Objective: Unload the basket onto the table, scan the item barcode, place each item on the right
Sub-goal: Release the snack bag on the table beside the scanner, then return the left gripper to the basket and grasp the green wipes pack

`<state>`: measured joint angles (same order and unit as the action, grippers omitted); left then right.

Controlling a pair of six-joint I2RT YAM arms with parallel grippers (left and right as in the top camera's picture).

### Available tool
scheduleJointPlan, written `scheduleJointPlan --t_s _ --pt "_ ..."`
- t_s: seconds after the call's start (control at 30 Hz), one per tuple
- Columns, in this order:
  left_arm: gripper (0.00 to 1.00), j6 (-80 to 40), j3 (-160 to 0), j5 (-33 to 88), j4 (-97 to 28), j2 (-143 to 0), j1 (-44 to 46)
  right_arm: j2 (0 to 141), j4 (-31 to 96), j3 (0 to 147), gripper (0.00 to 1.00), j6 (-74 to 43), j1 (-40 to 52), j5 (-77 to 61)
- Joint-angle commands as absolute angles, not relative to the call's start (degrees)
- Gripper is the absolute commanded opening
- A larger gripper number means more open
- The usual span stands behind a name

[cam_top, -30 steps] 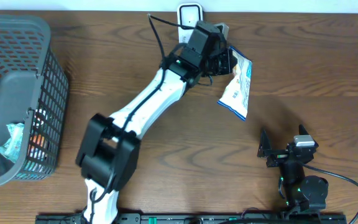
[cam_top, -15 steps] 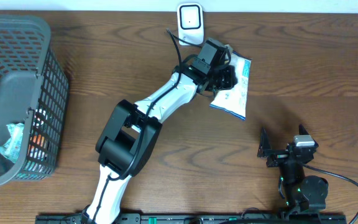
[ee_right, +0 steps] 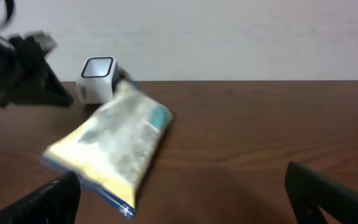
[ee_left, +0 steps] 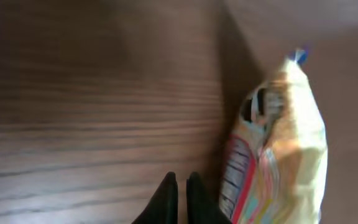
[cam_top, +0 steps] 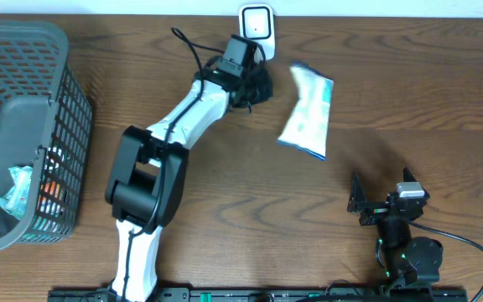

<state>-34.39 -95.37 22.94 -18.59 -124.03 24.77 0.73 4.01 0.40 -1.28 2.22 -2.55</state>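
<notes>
Snack packet (cam_top: 305,111) sits on the wooden table (cam_top: 241,218) in the overhead view, pale with blue ends and somewhat blurred, just right of and below the white scanner (cam_top: 257,23) at the far edge. We see the left gripper (cam_top: 260,85) close under the scanner, to the packet's left and apart from it, with bare wood between them. Its jaws look pressed together here. At the left edge stands a grey mesh basket (cam_top: 70,126) with a few items (cam_top: 32,189) inside, well apart from the packet. The right gripper (cam_top: 381,200) sits at the near right with its fingers spread wide and nothing between them. From the left wrist we look down on the left gripper (ee_left: 180,186): the two dark fingertips meet with no gap and clamp nothing, while the packet (ee_left: 278,155) lies just to their right, its printed label side facing us. The picture is too soft for us to tell whether it touches the fingers. From the right wrist we see the right gripper (ee_right: 182,177) fully spread, its fingers (ee_right: 55,196) at the two lower corners and only table (ee_right: 260,137) between them. Beyond them the packet (ee_right: 114,146) lies slantwise, its far end near the scanner (ee_right: 97,78), with the dark left gripper (ee_right: 17,68) blurred at the upper left.
</notes>
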Motion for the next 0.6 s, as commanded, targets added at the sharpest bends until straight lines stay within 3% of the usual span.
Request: scheduleJointPlan --t_s 0.0,0.43,0.5,0.57 --pt "0.07 -32.32 -95.61 27.64 -17.82 -115.13 24.14 0.49 4.23 0.32 0.99 -2.09 1.91 -2.04" --pt "0.08 -29.76 -95.61 27.59 -19.42 -90.50 10.44 0.49 4.23 0.32 0.99 -2.07 1.91 -2.04" --pt "0.15 -28.77 -95.61 27.55 -20.45 -87.26 6.79 0.49 4.23 0.32 0.99 -2.09 1.91 -2.04" --pt "0.32 -26.94 -95.61 27.38 -21.65 -84.18 2.37 0.49 4.23 0.32 0.99 -2.09 1.91 -2.04"
